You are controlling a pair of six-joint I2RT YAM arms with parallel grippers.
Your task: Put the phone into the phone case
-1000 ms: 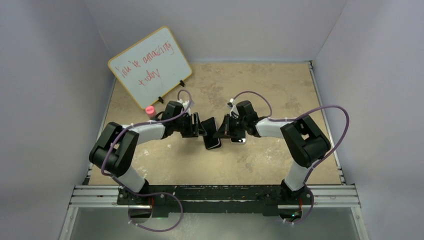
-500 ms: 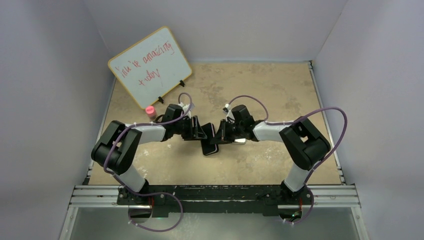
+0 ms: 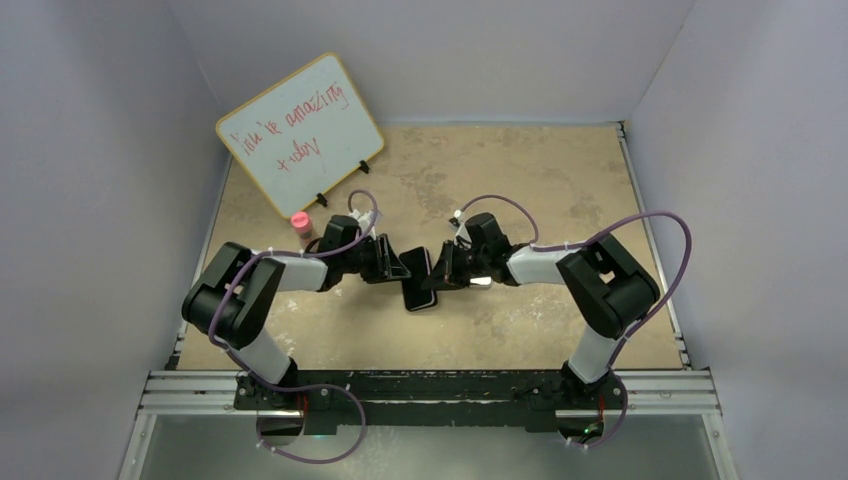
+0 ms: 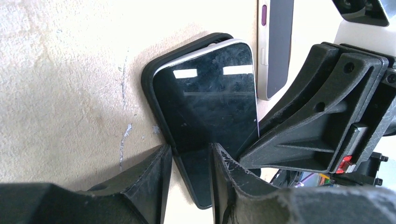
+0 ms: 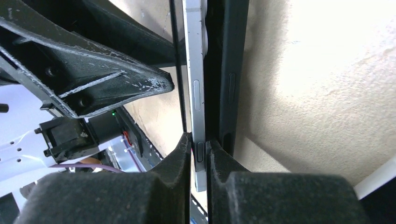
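Left wrist view: near end of phone is partly hidden behind left gripper, though the phone case corner there shows between its fingers, so can't tell what it pinches. Right gripper covers the phone's lower right edge, and second phone, past the phone's far right corner, is cut by pic's top edge. Right wrist view: phone edge-on, screen unseen, far end cut off; top view: too small to tell if phone sits in phone case.

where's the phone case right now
Mid-table in the top view, between the left gripper and right gripper, the phone case lies partly under the phone, beside the beige-backed phone.
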